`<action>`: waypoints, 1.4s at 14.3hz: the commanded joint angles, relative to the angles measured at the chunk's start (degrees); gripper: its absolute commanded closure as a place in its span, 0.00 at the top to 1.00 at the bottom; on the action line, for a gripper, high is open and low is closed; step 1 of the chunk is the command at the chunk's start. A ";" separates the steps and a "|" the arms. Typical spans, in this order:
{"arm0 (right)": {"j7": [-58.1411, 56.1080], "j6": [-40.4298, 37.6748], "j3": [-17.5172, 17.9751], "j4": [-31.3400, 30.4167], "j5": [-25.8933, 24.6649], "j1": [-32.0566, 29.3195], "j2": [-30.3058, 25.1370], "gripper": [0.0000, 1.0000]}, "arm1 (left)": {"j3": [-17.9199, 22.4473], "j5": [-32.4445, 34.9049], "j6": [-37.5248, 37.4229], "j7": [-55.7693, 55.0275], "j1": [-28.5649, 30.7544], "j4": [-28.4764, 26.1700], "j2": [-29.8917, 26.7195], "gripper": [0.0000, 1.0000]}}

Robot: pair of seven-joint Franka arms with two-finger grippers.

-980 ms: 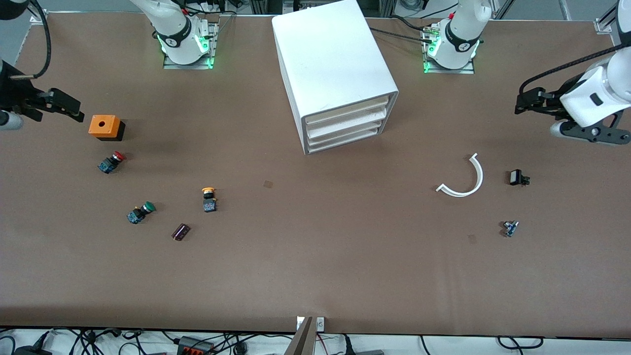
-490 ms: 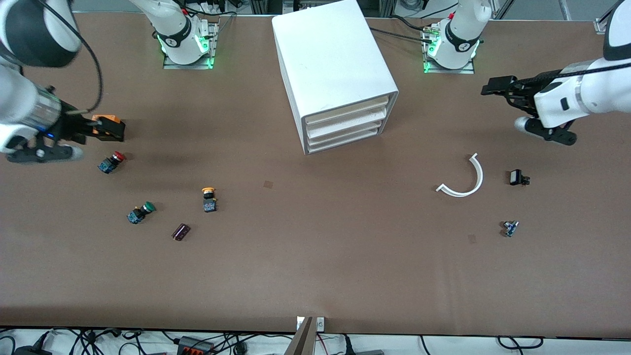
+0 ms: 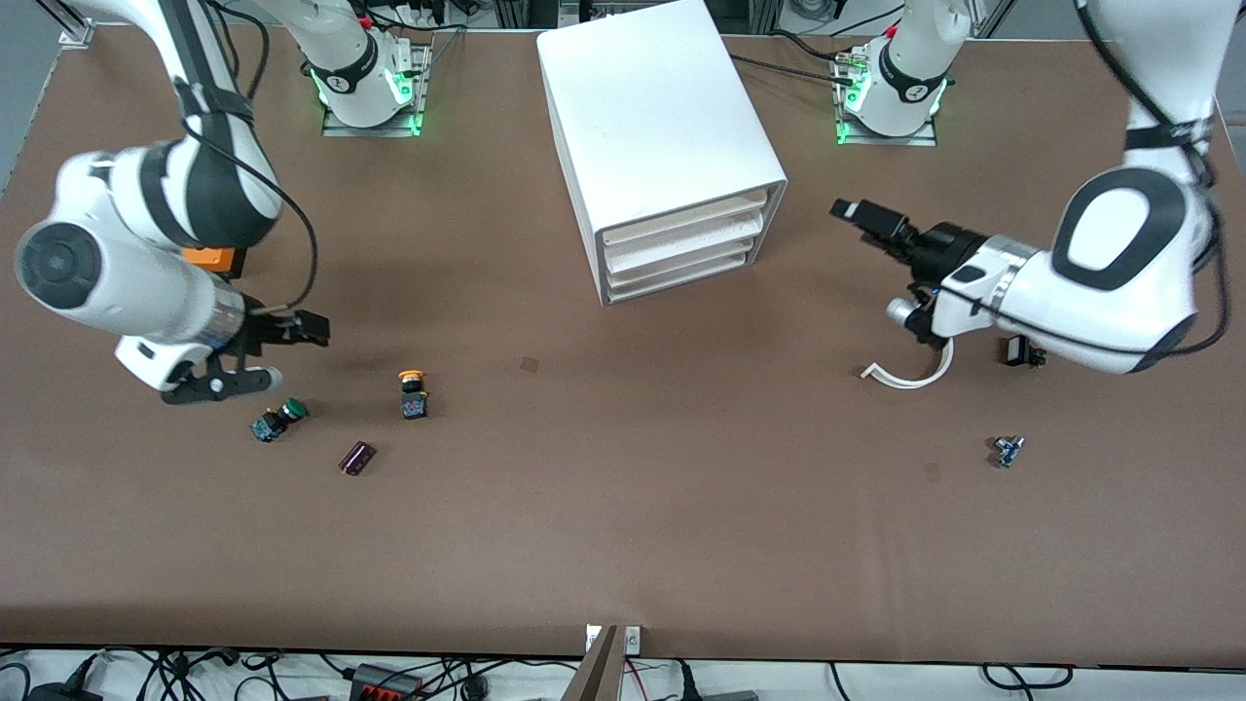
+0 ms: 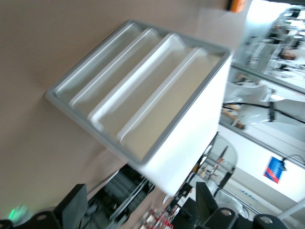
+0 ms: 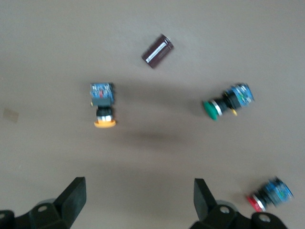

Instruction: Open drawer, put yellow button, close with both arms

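Four drawers, top drawer (image 3: 681, 219) shut, three buttons (yellow button (image 3: 413, 392) untouched), left gripper (image 3: 871, 222) and right gripper (image 3: 297, 331) both spread, empty.

Robotics lab; bolted arm bases (image 3: 368, 88), brown table (image 3: 623, 545), cables (image 3: 409, 677)

Matt brown counter (image 3: 623, 506), faintly grainy; smooth white plastic cabinet (image 3: 652, 107) and its top drawer (image 3: 681, 220), dull sheen; glossy white shells with dark rings on both arms (image 3: 1119, 263); yellow button (image 3: 413, 392) with shiny plastic cap, black body.
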 commanded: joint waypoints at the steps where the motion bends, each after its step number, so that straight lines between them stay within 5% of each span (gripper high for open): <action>1: -0.80 3.59 -0.22 3.53 0.59 2.90 6.03 1.00 | -0.68 -5.20 8.50 11.79 -1.07 -6.85 -1.41 1.00; 6: -0.71 5.70 -0.22 9.60 0.50 5.46 15.97 1.00 | -6.56 -11.64 18.46 18.86 -1.43 -17.15 -1.67 1.00; 10: -0.01 9.75 -0.22 9.61 0.68 6.34 20.37 1.00 | -7.01 -13.21 18.47 29.22 -1.51 -21.28 -1.24 0.70; 16: 0.26 9.84 -0.13 9.52 0.85 7.39 22.66 1.00 | -9.02 -18.58 18.56 33.54 -1.60 -25.86 -1.06 0.63; 20: 0.35 9.92 -0.22 9.52 2.86 7.39 23.63 0.91 | -9.91 -18.58 18.56 33.98 -1.69 -26.39 -0.89 0.34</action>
